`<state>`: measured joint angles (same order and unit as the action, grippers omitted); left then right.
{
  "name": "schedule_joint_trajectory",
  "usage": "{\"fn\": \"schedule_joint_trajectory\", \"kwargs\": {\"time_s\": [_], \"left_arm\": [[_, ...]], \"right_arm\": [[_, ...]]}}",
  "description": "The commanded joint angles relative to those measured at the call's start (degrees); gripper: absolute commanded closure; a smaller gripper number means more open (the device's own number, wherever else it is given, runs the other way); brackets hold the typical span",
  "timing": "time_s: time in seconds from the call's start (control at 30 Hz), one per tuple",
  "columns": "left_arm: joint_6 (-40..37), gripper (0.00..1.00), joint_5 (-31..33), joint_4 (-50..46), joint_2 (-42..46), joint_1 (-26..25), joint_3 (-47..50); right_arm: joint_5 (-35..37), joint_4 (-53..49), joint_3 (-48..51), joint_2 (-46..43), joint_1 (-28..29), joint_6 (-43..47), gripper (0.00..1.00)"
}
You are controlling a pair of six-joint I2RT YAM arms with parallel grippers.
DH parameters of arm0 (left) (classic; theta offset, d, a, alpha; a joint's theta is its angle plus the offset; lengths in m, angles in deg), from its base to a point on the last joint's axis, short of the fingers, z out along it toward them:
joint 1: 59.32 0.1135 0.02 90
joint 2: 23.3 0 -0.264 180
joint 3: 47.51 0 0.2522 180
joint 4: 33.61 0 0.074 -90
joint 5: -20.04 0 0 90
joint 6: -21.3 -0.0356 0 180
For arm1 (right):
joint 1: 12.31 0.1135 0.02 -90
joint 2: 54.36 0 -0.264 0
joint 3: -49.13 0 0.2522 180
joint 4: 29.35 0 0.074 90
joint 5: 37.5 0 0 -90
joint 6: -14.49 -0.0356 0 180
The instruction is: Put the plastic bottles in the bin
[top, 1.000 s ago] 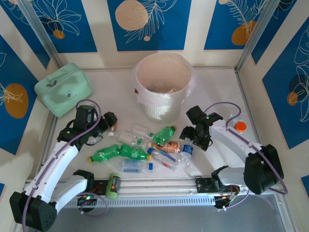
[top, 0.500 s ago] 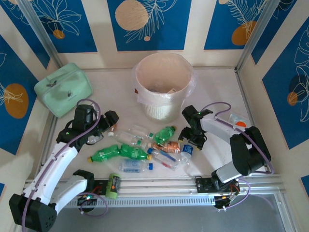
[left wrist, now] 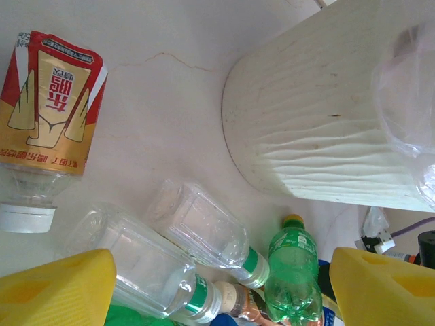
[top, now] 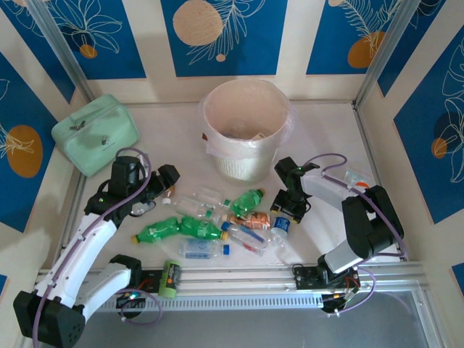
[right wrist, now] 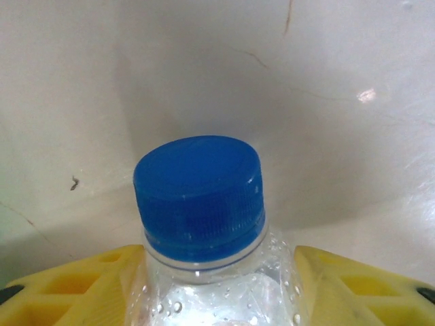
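Open table [top: 163, 138] between the mint-green case [top: 96, 133], far left, and the bin [top: 243, 167], far centre; also open right of the bin. Near centre blocked by the plastic bottles [top: 217, 221]. Left gripper [top: 164, 190] crowds the pile's left edge. Right gripper [top: 288, 209], clasping a blue-capped bottle [right wrist: 197, 197], crowds its right edge.

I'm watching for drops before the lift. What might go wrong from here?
The right fingers pinch the clear plastic bottle with a blue cap just below the cap. The tapered neck might slip out, or the body might swing. The brown-orange-labelled plastic bottle lies close by and might get nudged and roll.
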<state>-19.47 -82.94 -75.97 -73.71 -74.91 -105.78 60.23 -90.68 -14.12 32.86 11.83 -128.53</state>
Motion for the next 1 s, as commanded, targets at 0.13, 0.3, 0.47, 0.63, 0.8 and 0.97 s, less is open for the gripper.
{"fn": "schedule_joint_trajectory", "kwargs": {"time_s": [0.13, 0.3, 0.47, 0.63, 0.8, 0.97], "left_arm": [[-0.2, 0.17, -1.8, 1.9, -0.1, 0.6, -2.3], [1.1, 0.17, -3.1, 2.9, -0.1, 0.6, -3.4], [2.9, 0.16, -7.4, 8.4, 0.1, 0.7, -3.6], [6.1, 0.15, -15.2, 20.0, -0.4, 0.3, -2.1], [13.8, 0.14, -21.8, 38.5, -2.2, -2.3, 0.3], [16.7, 0.09, -25.3, 52.6, -5.5, -8.2, -0.8]], "right_arm": [[2.1, -2.5, 0.1, -6.4, -0.3, -0.8, 0.46], [3.1, -4.7, -0.8, -13.3, -0.4, 0.1, 0.47], [3.0, -7.4, -5.1, -23.3, 0.8, 1.7, 0.48], [0.1, -5.1, -12.7, -31.1, 4.6, 3.1, 0.48], [-5.5, 1.8, -22.7, -29.9, 7.9, 4.9, 0.47], [-14.0, 7.7, -32.8, -23.0, 8.6, 5.9, 0.47]]}}
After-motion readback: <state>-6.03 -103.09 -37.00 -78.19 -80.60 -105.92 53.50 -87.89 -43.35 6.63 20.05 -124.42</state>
